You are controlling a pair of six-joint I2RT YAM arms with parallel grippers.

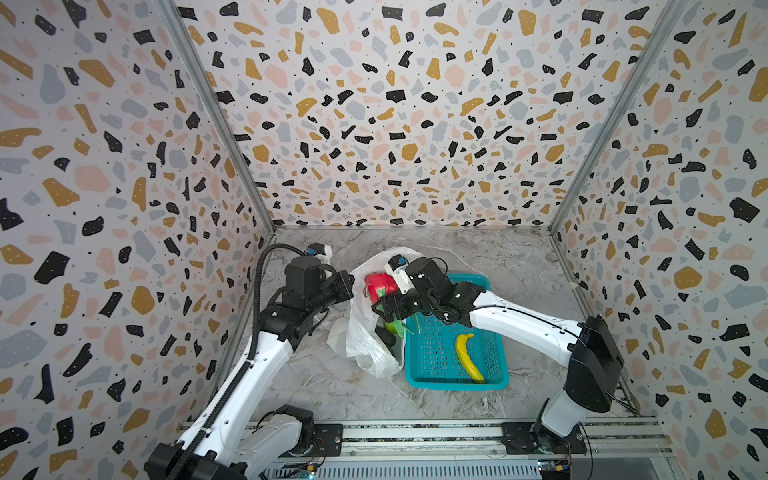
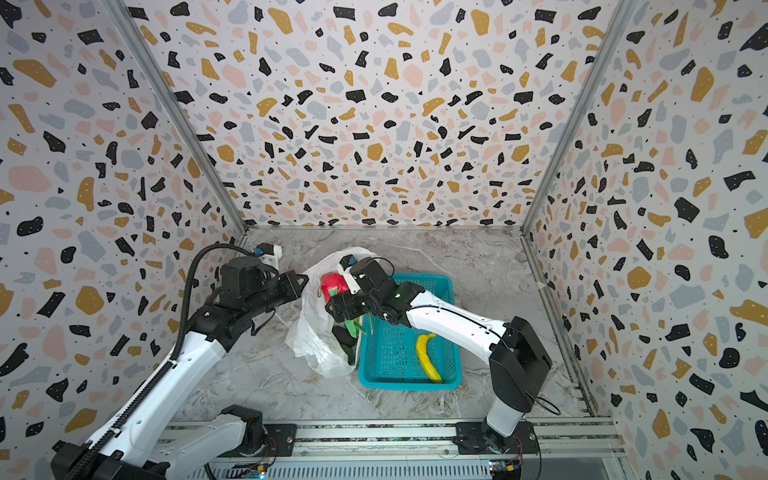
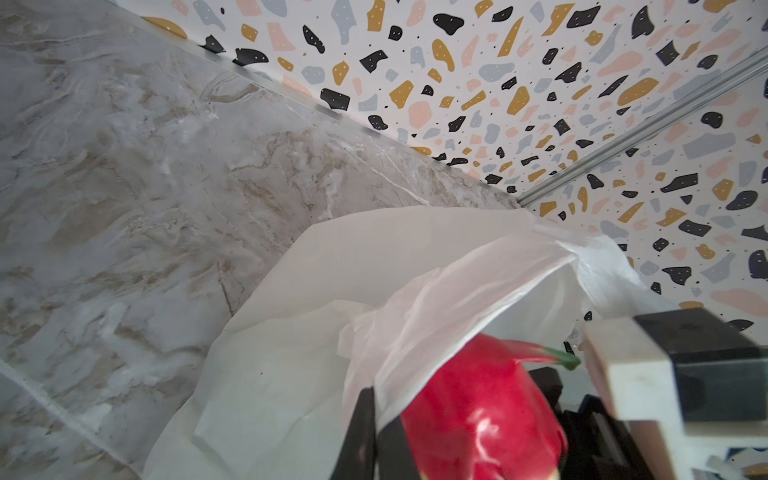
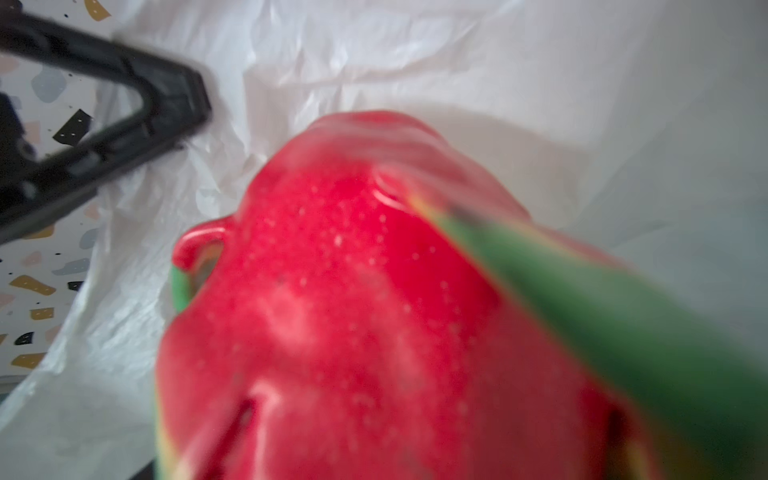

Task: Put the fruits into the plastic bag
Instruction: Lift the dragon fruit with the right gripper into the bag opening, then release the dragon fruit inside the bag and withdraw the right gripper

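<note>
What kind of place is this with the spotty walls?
Probably a robot test booth: a left arm and right arm mounted on a metal rail, and patterned walls boxing in a marble-look table.

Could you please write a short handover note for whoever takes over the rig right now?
Left gripper: shut on the rim of the plastic bag, holding its mouth open.
Right gripper: jaws wide around the dragon fruit, apparently gripping it at the bag's mouth.
Banana: lies in the teal basket beside the bag.
Done: dragon fruit is at the bag. Something dark shows inside the bag; cannot tell what.
Left: release the dragon fruit inside, then bag the banana.
</note>
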